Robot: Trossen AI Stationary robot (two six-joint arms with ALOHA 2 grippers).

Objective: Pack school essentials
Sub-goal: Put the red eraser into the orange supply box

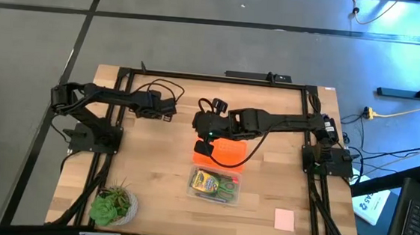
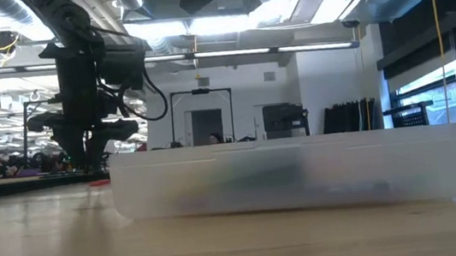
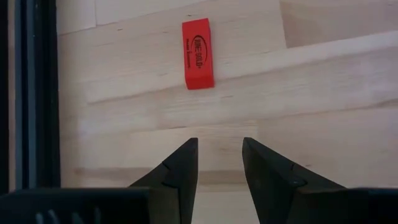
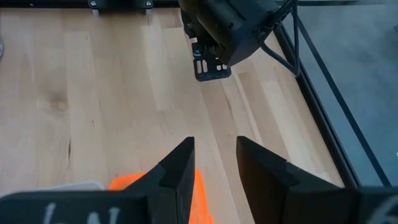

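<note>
The red eraser (image 3: 198,45) lies flat on the wood, just beyond my left gripper (image 3: 219,149), which is open and hovers over the far middle of the table (image 1: 167,108). My right gripper (image 4: 214,152) is open too, above the far edge of the orange lid (image 1: 226,152), touching nothing. The clear case (image 1: 214,187) sits nearer, holding the yellow-green crayon box (image 1: 205,182) and the green-handled scissors (image 1: 227,188). The pink note pad (image 1: 284,219) lies flat near the right near corner. I cannot make out the pencils and pen.
The potted plant (image 1: 113,206) stands at the near left corner. A black frame rail (image 3: 37,93) runs beside the eraser. The left arm's gripper (image 4: 214,37) shows close ahead of my right fingers. In the low view the clear case (image 2: 294,176) fills the foreground.
</note>
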